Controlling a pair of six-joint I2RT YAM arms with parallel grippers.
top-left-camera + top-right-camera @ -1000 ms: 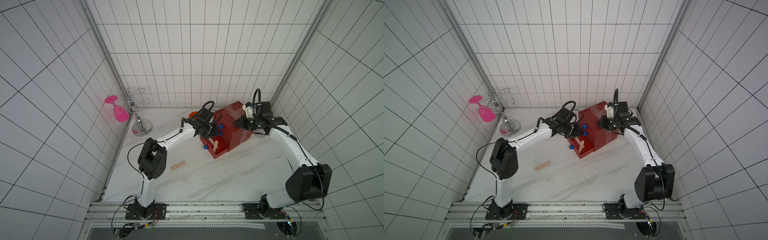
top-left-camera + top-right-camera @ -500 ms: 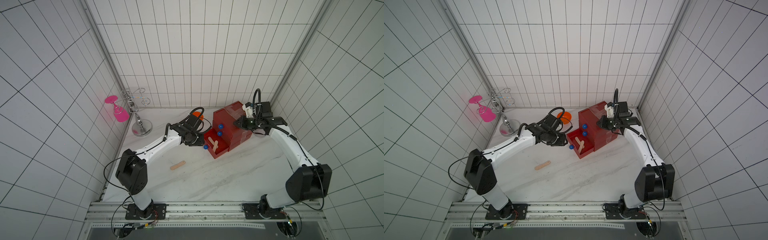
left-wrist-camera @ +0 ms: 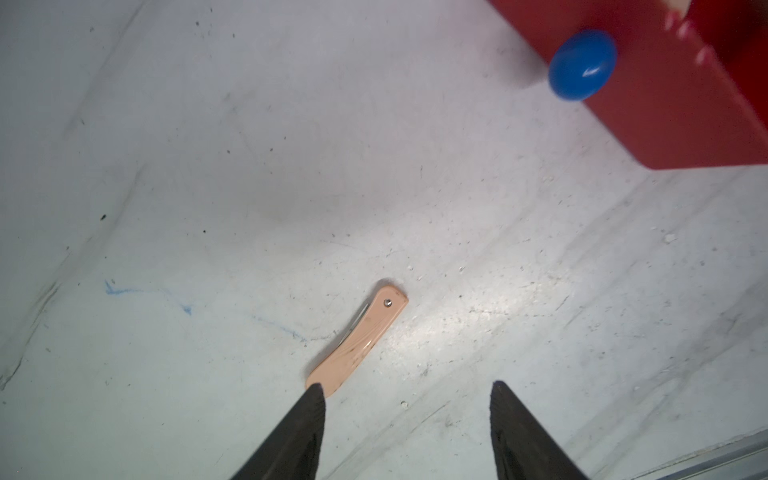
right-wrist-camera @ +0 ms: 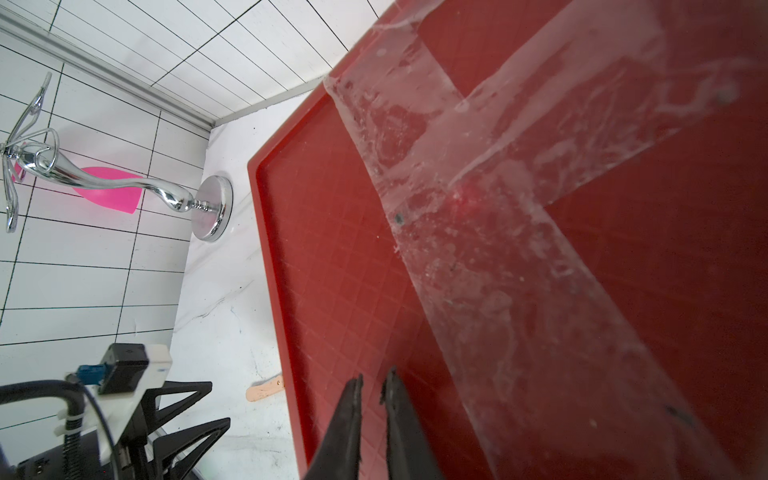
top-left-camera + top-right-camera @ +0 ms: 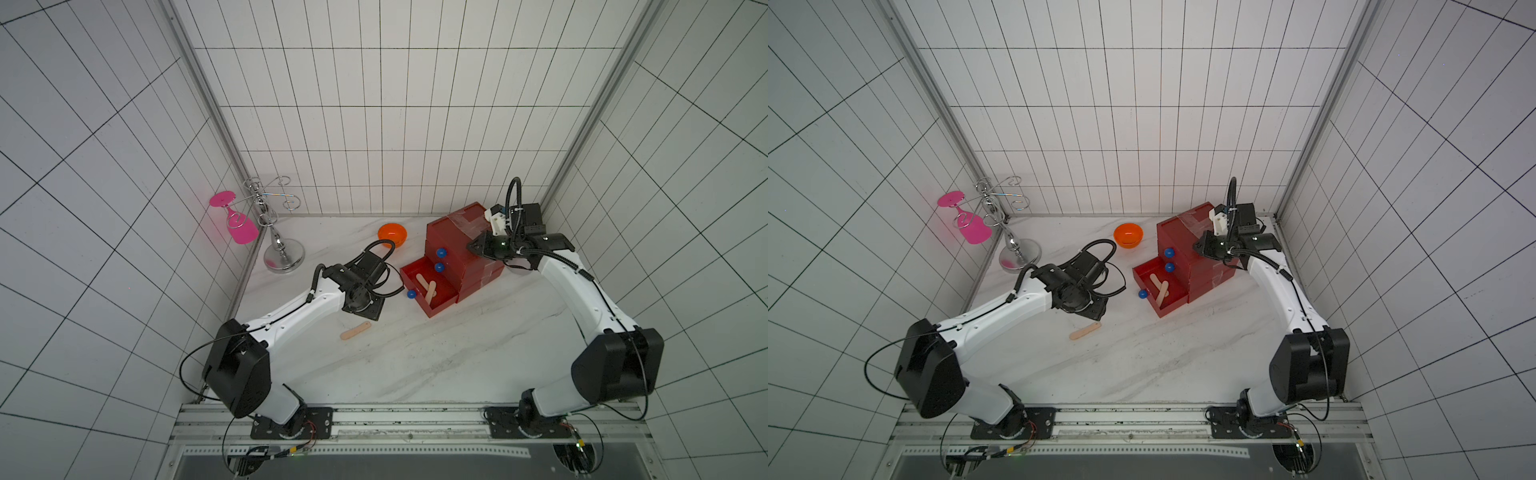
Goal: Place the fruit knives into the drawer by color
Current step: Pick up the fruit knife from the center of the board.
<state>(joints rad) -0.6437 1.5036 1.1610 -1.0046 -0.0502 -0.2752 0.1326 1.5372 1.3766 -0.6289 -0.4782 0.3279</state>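
Two peach knives (image 5: 430,289) lie in the pulled-out bottom drawer (image 5: 441,308) of the red chest (image 5: 459,239) in both top views. A loose knife (image 5: 355,331) lies on the table (image 5: 415,365) near the chest's open front, with the left gripper (image 5: 365,311) just above it.

Left wrist: jaws wide apart and empty, one fingertip (image 3: 309,409) overlapping the loose knife (image 3: 357,343).

Right wrist: right gripper (image 4: 372,384) over the chest's taped top (image 4: 498,249), jaws nearly closed, gripping nothing.
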